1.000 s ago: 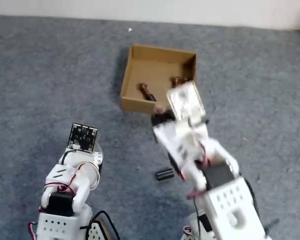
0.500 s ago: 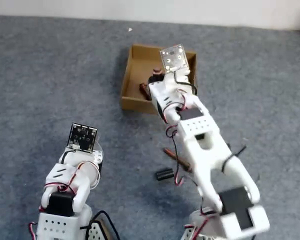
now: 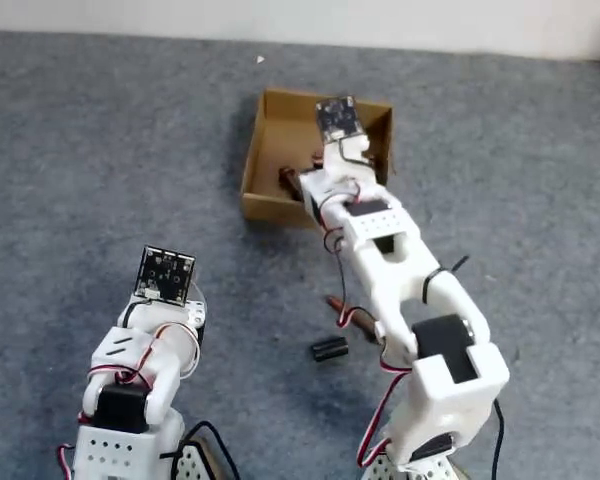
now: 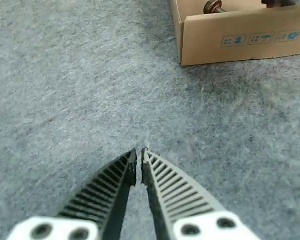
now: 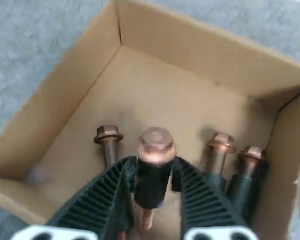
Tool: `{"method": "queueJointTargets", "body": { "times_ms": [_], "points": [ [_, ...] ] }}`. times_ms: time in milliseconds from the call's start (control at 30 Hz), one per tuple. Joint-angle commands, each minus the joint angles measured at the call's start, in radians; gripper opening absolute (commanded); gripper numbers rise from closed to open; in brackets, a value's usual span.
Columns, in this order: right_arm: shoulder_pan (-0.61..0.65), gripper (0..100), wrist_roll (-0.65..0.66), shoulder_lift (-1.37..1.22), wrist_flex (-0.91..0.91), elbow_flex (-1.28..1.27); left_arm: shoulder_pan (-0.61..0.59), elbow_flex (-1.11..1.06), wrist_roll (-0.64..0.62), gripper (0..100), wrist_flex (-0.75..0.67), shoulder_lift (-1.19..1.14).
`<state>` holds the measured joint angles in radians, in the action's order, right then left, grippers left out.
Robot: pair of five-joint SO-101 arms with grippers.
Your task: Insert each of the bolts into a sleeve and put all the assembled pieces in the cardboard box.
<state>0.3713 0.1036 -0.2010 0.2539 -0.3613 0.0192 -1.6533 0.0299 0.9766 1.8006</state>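
Note:
My right gripper [image 5: 152,167] is opening around a copper bolt in a black sleeve [image 5: 153,172] that is upright inside the cardboard box [image 5: 205,45]. Three more bolted pieces lie in the box: one [image 5: 109,142] to one side, two [image 5: 220,150] [image 5: 250,165] to the other. In the high view the right arm [image 3: 380,250] stretches over the box [image 3: 270,208]. A loose bolt [image 3: 340,308] and a black sleeve [image 3: 329,348] lie on the carpet beside that arm. My left gripper [image 4: 138,155] is shut and empty, low over bare carpet.
Grey carpet covers the whole floor. The left arm [image 3: 145,350] sits at the near left, well short of the box [image 4: 240,37]. A bolt head [image 4: 215,6] shows over the box wall in the left wrist view.
The right arm has swung forward from in front of the box to over its inside. The left arm has stayed still.

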Motion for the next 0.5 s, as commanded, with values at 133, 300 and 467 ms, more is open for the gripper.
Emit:
{"method": "queueJointTargets", "body": {
  "times_ms": [133,300,467],
  "points": [
    [-0.013,13.5,0.008,0.081,0.291,0.191,-0.015,0.005,0.018,5,-0.023,0.010],
    [-0.008,13.5,0.008,0.214,0.530,0.200,-0.077,0.008,0.014,5,-0.026,0.012],
    [-0.008,13.5,0.008,0.323,0.811,0.199,-0.085,0.008,0.014,5,-0.026,0.012]
  ]
}}
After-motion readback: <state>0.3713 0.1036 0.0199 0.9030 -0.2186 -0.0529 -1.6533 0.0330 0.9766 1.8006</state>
